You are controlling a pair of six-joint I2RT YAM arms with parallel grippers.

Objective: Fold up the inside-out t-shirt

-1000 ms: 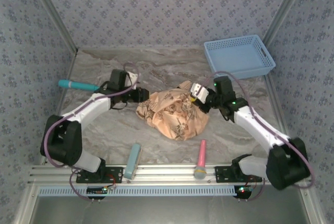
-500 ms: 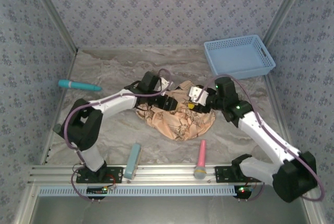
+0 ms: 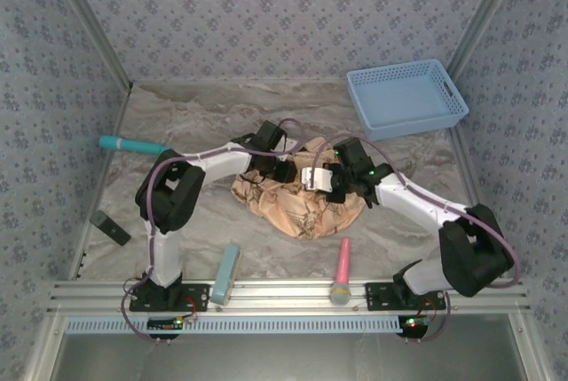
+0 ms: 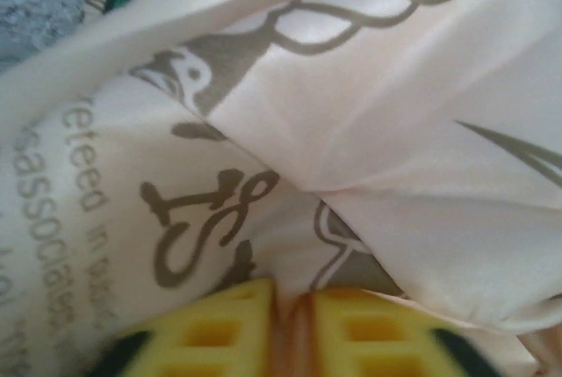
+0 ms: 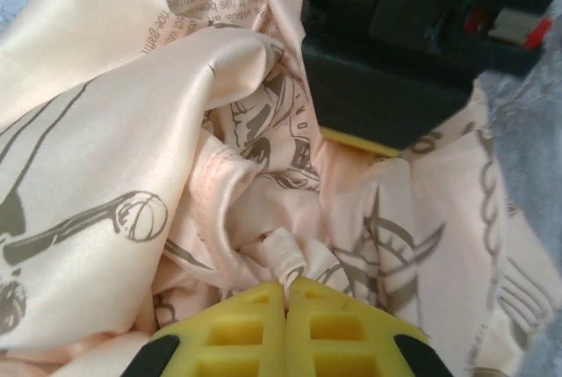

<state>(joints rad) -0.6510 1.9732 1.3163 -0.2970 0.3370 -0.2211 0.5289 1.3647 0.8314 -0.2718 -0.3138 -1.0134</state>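
The marbled grey table (image 3: pixel 177 115) takes up the floor of the papered booth, and the inside-out t-shirt (image 3: pixel 302 212) lies crumpled in a heap at its middle, peach-tan with brown print, about midway between the two arms. A blue basket (image 3: pixel 404 95) sits at the far right corner, well apart from the cloth. Both arms reach in over the top of the heap from either side, their heads close together. The left pincer (image 4: pixel 294 311) is closed down narrow, with a thin strip of the shirt pinched between its yellow fingers. The right pincer (image 5: pixel 287 293) is closed just as tight, a small rolled fold of cloth caught at its tips, the black body of the other pincer just beyond it. Along the near edge lie a pale blue bar (image 3: pixel 225 273) and a pink microphone-shaped thing (image 3: pixel 342 270); a teal pen (image 3: pixel 133 145) lies at the left, and a small dark block (image 3: pixel 110 227) nearer that edge.
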